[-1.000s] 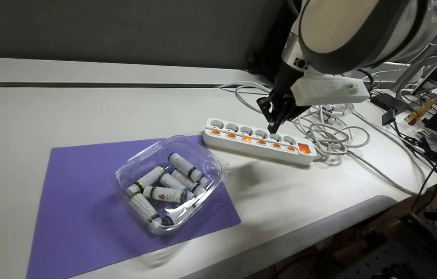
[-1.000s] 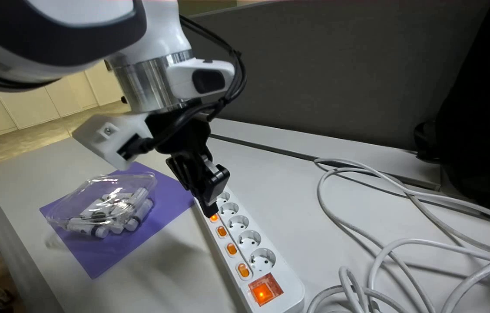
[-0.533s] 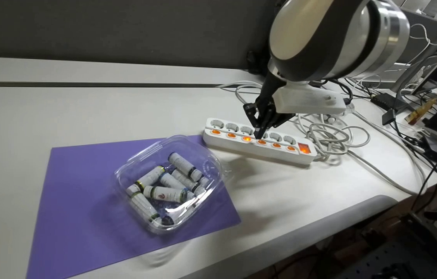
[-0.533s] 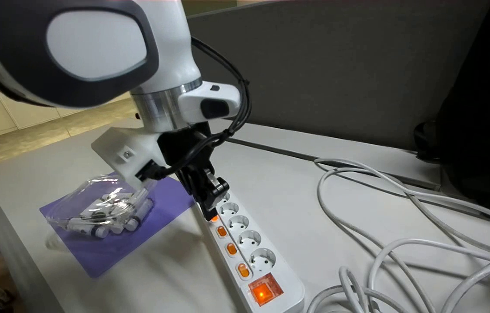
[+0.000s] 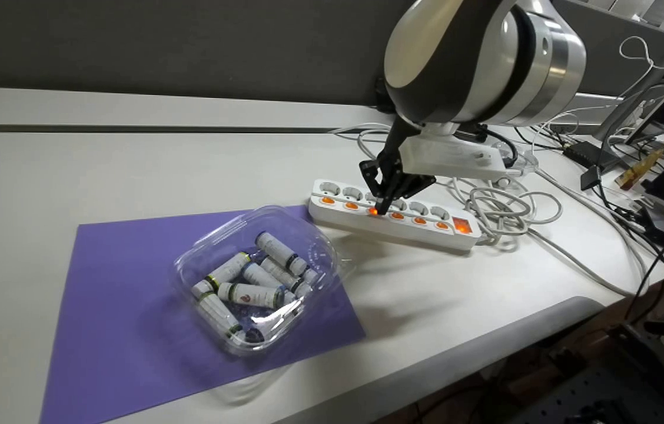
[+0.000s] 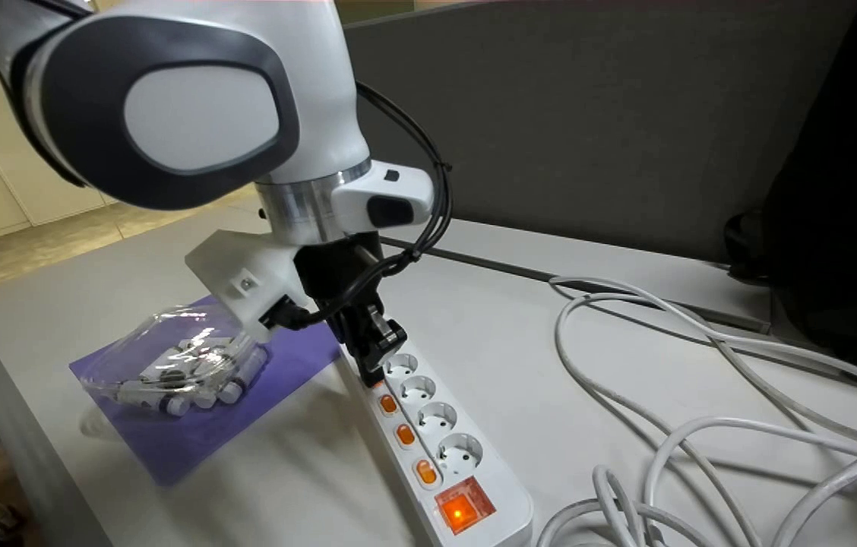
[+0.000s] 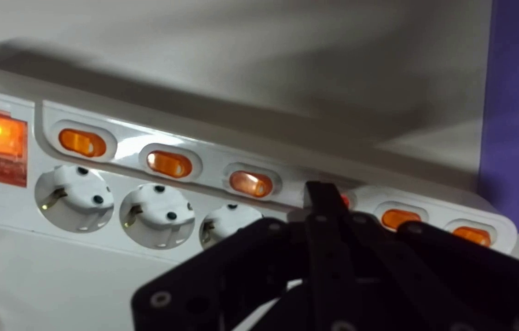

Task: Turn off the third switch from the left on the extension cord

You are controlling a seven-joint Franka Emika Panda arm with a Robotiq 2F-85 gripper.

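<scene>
Gripper (image 5: 382, 208), jaws together; third switch (image 5: 372, 211) at its tip; an off-centre press could skid aside, leaving it lit.

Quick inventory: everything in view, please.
table: one, white, under mat
partition: one, grey, behind table
mat: one, purple, on table
container: one, clear, over mat
bottles: several, white, inside container
extension cord: one, white, on table
sockets: six, white, on extension cord
switches: six, orange, beside sockets
large switch: one, orange, past sockets
cables: several, white, beside extension cord
equipment: several, mostly black, past cables
arm: one, white and black, above table
jaws: one pair, black, shut, at third switch
</scene>
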